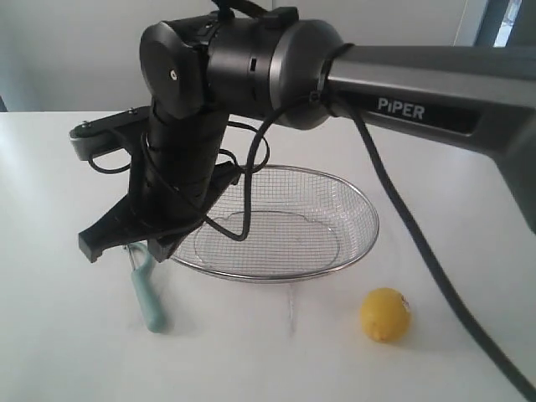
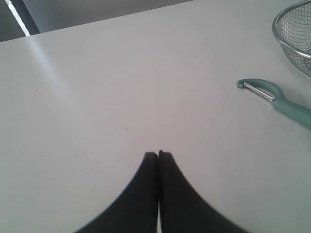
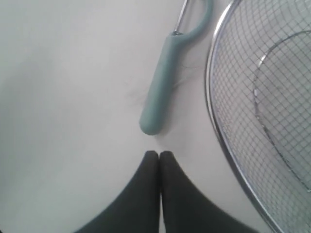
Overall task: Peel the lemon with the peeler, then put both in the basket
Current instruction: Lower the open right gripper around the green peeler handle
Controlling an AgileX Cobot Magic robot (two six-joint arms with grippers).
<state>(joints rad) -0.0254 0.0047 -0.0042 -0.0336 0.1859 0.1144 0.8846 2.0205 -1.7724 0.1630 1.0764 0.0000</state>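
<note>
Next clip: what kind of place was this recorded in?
Probably a robotics lab bench, not a real kitchen: a white table before a plain wall, a robot arm marked PIPER, and only a lemon, peeler and wire basket laid out.

A plain white table [image 1: 67,352] fills the exterior view. At the centre of the frame the wire-mesh basket [image 1: 276,278] sits on it. The teal-handled peeler [image 1: 149,297] lies flat at lower left, just beside the basket's rim. The yellow lemon [image 1: 385,315] rests at lower right, apart from the basket, with its sticker facing right.
</note>
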